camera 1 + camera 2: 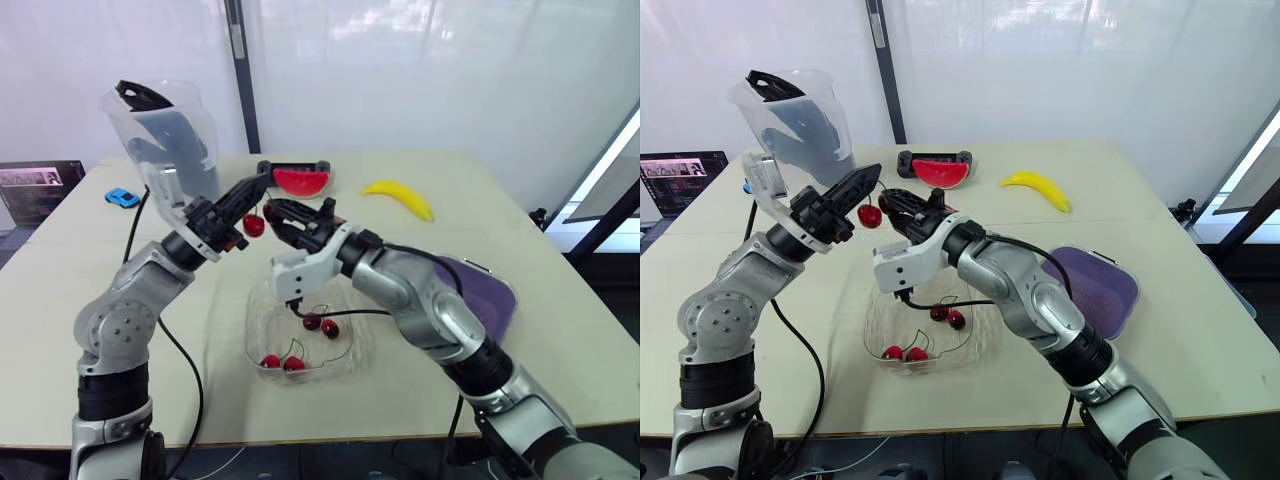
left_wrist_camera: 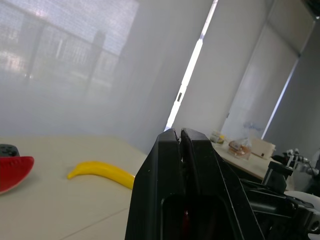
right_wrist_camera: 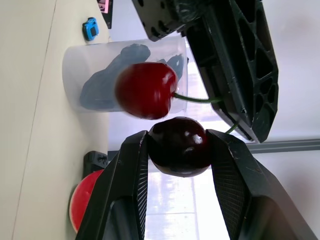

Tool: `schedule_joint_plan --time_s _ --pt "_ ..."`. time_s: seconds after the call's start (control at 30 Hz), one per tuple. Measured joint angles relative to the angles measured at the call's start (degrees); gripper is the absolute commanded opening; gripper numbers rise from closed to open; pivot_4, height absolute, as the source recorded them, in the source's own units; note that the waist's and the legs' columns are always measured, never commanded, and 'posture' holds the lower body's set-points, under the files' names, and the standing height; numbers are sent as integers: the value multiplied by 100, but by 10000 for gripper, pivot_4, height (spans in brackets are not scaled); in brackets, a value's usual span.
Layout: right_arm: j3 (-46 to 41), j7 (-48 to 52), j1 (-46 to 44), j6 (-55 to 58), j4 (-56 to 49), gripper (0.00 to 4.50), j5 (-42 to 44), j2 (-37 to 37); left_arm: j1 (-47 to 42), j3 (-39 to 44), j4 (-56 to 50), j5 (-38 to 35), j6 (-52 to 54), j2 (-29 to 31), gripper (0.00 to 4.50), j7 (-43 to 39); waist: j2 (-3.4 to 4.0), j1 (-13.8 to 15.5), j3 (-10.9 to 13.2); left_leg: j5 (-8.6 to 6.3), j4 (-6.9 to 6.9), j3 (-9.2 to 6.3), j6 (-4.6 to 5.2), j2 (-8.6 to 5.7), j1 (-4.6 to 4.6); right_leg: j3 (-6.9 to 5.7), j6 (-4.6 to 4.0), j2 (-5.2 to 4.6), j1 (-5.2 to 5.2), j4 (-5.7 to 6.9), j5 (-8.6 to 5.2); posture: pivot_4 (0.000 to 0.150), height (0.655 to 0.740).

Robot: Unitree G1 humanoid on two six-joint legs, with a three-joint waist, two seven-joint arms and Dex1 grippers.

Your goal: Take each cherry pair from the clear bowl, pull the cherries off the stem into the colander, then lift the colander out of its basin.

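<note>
While the cherry pair (image 1: 257,221) is held in the air above the clear bowl (image 1: 256,335), the head views put the left gripper (image 1: 258,187) and the right gripper (image 1: 273,213) tip to tip. The purple colander (image 1: 492,300) lies well apart, toward the robot's right. From the left wrist, the fingers (image 2: 170,150) are pressed together, pinching the stem, I judge. From the right wrist, the jaws clamp the dark cherry (image 3: 180,146), the red cherry (image 3: 145,90) dangles free, and the stem (image 3: 196,99) runs straight to the left gripper. A pull apart would follow that line.
</note>
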Motion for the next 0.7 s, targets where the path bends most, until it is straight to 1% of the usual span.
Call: schedule_joint_plan --time_s 0.1,0.2,0.3,0.37,0.47,0.53,0.6,0.63,0.7 --pt "-40 101 14 49 -28 18572 72 34 -1 -4 13 -18 0 0 339 -11 0 -2 0 0 0 0 0 0 0 0 0 0 0 0 0 1500 7400" --pt "-134 328 98 130 -77 26510 266 82 -10 -21 52 -18 -2 0 0 -32 -1 2 0 0 1 -1 0 1 0 -1 0 0 2 0 0 1500 7400" --pt "-143 385 170 48 -76 40061 270 -86 -29 -20 73 -18 -10 0 0 -57 -1 7 0 0 1 0 0 0 0 -1 0 -2 2 -2 0 1500 7400" --pt "-269 508 191 18 -140 40061 399 -208 -42 -20 95 -17 -16 0 0 -71 -1 7 0 0 0 -1 0 0 0 -1 0 -2 1 -2 0 1500 7400" --pt "-660 1041 356 387 -431 40061 1149 -202 -58 -31 132 -15 -14 4 0 -145 -1 1 0 0 0 -2 0 2 0 -1 0 -1 4 -5 0 1500 7400" --pt "-1294 1687 802 1433 -858 40061 2402 146 -108 -53 193 -22 4 79 0 -274 -3 7 -1 0 0 -11 1 13 2 -9 0 1 15 -9 0 1500 7400" --pt "-1738 2064 979 2501 -1093 40061 3300 288 -171 -54 282 -55 53 185 0 -421 -2 5 0 -2 3 -9 3 11 2 -6 0 -1 14 -8 0 1500 7400" --pt "-1964 2162 963 2971 -1178 40061 3620 314 -198 -58 296 -74 80 210 0 -481 -1 5 0 -3 3 -9 7 10 2 -6 0 -1 14 -8 0 1500 7400" --pt "-2598 2573 667 4388 -1271 40061 4741 361 -230 -91 339 -169 263 367 0 -746 0 3 0 -12 0 -11 22 10 4 -6 0 -1 14 -6 0 1500 7400"
